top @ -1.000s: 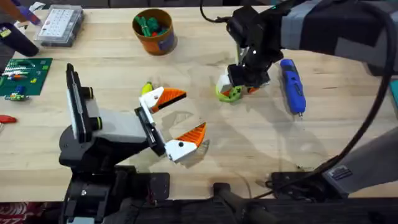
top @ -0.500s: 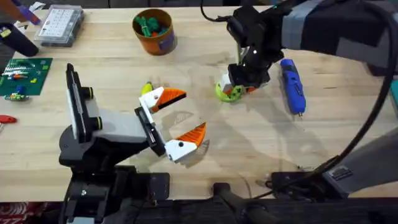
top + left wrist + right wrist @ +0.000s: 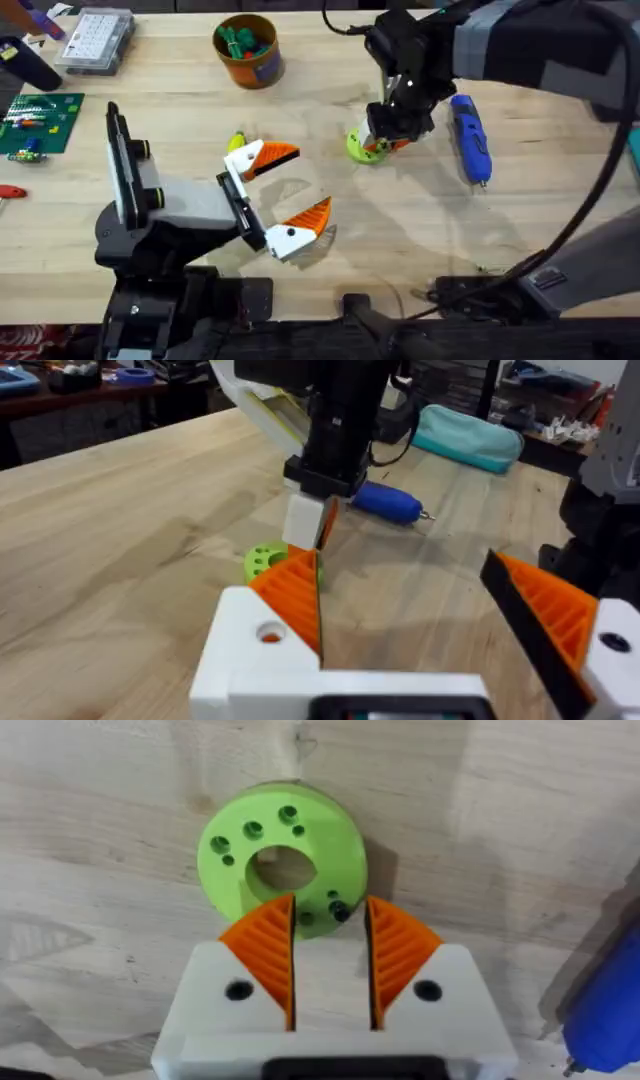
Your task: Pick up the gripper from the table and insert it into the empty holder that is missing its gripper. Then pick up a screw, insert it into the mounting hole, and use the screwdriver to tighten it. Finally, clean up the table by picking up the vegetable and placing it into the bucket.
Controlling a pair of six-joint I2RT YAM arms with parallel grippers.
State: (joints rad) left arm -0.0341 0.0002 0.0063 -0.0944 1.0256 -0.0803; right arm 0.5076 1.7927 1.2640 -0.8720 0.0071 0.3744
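Observation:
My right gripper (image 3: 380, 142) points straight down over a lime-green disc with holes (image 3: 283, 860), its orange pads (image 3: 268, 952) a narrow gap apart with the disc's edge between them. A small dark screw (image 3: 340, 909) sits on the disc's rim at the fingertips. The blue screwdriver (image 3: 470, 138) lies just right of that gripper. The orange bucket (image 3: 262, 65) stands at the back with green pieces (image 3: 238, 40) inside. My left gripper (image 3: 306, 180) rests wide open and empty at mid-table. A small yellow-green piece (image 3: 237, 143) lies by its far finger. The loose gripper and holder are out of view.
A clear parts box (image 3: 96, 40) and a green circuit board (image 3: 40, 120) sit at the back left. A teal pouch (image 3: 470, 438) lies beyond the screwdriver. Bare wood stretches between the two grippers and along the front right.
The right gripper has closed partway over the green disc. The left arm has not moved.

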